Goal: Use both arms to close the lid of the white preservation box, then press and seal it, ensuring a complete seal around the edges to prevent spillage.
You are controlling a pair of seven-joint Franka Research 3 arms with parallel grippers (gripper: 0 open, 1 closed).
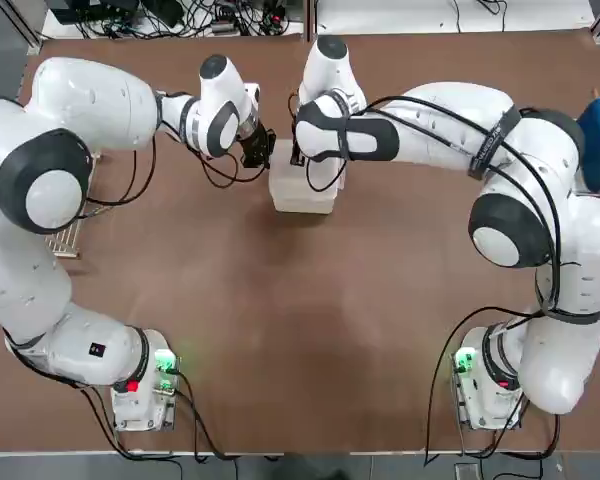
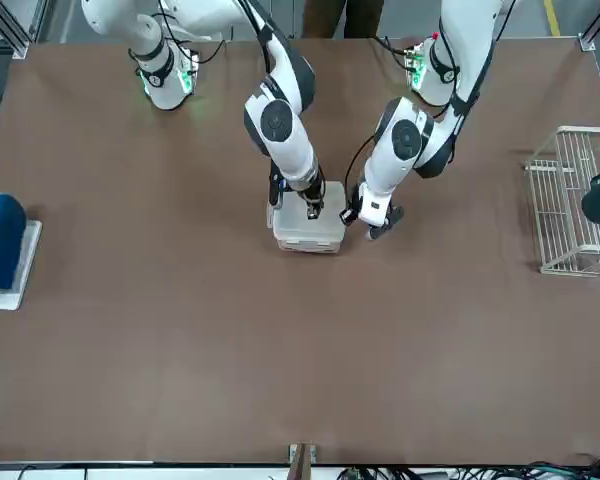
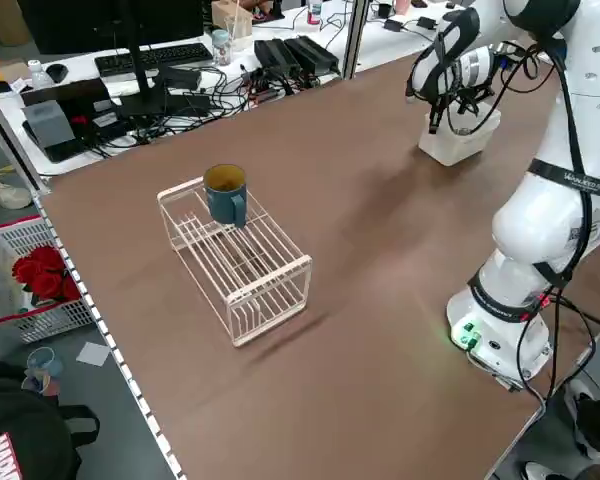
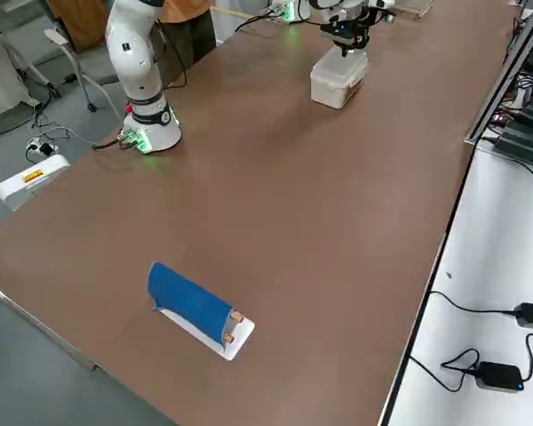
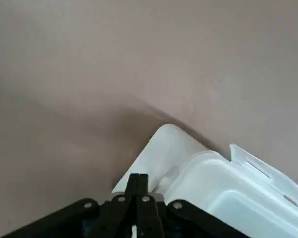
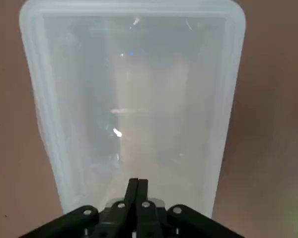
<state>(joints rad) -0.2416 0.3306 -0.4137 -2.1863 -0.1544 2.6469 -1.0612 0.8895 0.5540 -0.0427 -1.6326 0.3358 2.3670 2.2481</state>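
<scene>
The white preservation box (image 1: 302, 190) stands at the far middle of the table, and its translucent lid (image 6: 134, 99) lies flat over it. My right gripper (image 2: 314, 208) is shut, its tips down on the lid near one short end; the right wrist view shows the shut right gripper (image 6: 137, 184) at the lid's edge. My left gripper (image 1: 258, 152) is shut beside the box's left side. In the left wrist view the left gripper (image 5: 138, 179) meets a white flap (image 5: 156, 153) at a corner of the box (image 5: 233, 193). Nothing is gripped.
A white wire rack (image 3: 240, 255) with a teal mug (image 3: 225, 192) on top stands at the table's left edge. A blue roll on a white base (image 4: 191, 302) lies at the right edge. Open brown tabletop (image 1: 310, 330) lies between the box and the arm bases.
</scene>
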